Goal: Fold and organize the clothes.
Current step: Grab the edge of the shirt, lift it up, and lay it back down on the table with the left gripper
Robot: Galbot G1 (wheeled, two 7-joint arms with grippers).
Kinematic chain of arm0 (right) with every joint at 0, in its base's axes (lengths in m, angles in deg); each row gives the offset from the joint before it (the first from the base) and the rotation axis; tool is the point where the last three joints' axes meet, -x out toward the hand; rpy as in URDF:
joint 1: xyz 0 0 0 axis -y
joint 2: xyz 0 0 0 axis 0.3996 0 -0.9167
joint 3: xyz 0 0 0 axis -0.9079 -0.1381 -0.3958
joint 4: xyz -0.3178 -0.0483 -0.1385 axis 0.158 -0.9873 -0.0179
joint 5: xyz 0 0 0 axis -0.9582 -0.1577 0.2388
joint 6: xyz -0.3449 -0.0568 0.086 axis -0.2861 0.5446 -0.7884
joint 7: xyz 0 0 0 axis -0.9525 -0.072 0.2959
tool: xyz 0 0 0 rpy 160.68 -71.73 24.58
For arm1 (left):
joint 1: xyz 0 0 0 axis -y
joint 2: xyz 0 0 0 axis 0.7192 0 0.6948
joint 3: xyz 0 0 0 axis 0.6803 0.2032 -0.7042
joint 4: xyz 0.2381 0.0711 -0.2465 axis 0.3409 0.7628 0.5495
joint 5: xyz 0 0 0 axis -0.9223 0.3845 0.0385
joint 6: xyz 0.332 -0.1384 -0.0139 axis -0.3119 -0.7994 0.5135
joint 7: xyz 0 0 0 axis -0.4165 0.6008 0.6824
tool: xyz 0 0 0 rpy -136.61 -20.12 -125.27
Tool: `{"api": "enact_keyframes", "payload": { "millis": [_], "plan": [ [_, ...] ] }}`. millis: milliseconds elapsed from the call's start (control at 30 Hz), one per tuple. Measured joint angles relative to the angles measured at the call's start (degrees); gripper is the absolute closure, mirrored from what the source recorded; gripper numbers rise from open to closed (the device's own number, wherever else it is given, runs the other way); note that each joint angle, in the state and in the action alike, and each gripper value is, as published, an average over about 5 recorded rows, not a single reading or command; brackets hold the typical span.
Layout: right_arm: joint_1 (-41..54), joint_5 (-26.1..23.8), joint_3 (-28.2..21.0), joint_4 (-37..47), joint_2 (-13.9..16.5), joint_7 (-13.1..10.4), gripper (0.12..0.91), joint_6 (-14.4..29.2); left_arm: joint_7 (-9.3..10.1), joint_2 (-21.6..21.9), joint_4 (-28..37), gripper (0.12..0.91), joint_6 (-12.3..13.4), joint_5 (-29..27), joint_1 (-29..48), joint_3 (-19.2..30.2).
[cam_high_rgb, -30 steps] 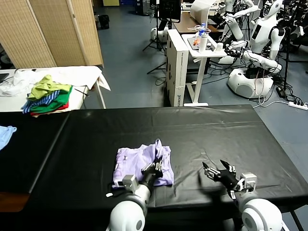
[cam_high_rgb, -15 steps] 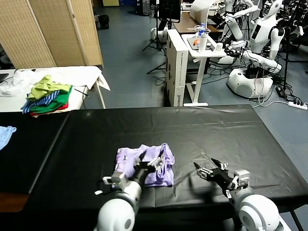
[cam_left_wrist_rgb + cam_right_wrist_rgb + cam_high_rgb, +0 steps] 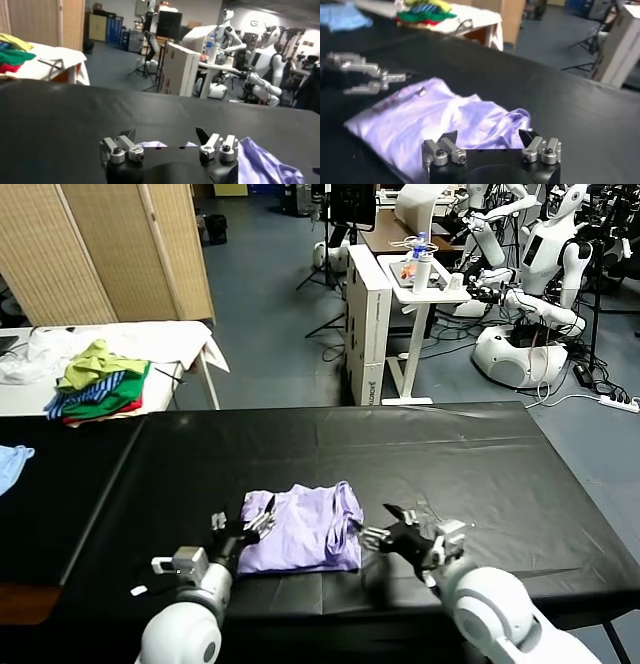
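The lavender T-shirt (image 3: 300,526) lies folded into a rough rectangle near the front of the black table (image 3: 450,454), its right edge rumpled. My left gripper (image 3: 252,522) stands open at the shirt's left edge with nothing between its fingers. In the left wrist view the open left gripper (image 3: 165,135) hovers over the black cloth, and the shirt (image 3: 265,165) lies off to one side. My right gripper (image 3: 377,524) is open just right of the shirt's bunched edge. The right wrist view shows the right gripper (image 3: 488,136) empty, the shirt (image 3: 445,117) ahead of it and the left gripper (image 3: 370,81) beyond.
A pile of green, yellow, striped and red garments (image 3: 100,384) sits on a white table (image 3: 185,339) at the back left. A light blue cloth (image 3: 12,464) lies at the table's far left. Beyond the table stand a white stand (image 3: 385,314) and other robots (image 3: 535,294).
My left gripper opened, let go of the shirt and drew back to its left edge. The right gripper moved left up to the shirt's right edge. The shirt now lies flatter.
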Motion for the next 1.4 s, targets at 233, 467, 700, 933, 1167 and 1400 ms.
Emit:
{"api": "enact_keyframes", "payload": {
  "millis": [233, 467, 700, 933, 1167, 1400],
  "plan": [
    [9.53, -6.84, -10.21, 2.61, -0.79, 0.77, 0.118, -5.19, -0.08, -0.3, 0.5, 0.123, 0.43, -0.42, -0.47, -0.76],
    [12.37, -13.77, -14.44, 3.43, -0.88, 1.75, 0.118, -9.15, -0.74, -0.35, 1.62, 0.123, 1.04, -0.71, -0.39, -1.65],
    [8.78, -16.12, -11.33, 2.62, 0.67, 1.72, 0.118, -9.15, -1.67, -0.6, 2.66, 0.123, 1.98, -1.02, -0.75, -2.87],
    [4.67, -17.2, -7.24, 2.29, 0.28, 0.32, 0.118, -9.14, -2.73, -1.57, 3.85, 0.123, 3.05, -1.22, -1.17, -4.3],
    [0.52, -16.26, -2.79, 1.01, -0.57, -1.75, 0.118, -9.14, -3.75, -3.29, 4.45, 0.123, 3.62, -1.23, -1.38, -4.54],
    [-3.89, -11.8, 2.65, -1.76, -1.77, -1.24, 0.118, -7.4, -4.22, -6.29, 5.58, 0.123, 4.76, -1.08, -1.36, -4.44]
  ]
}}
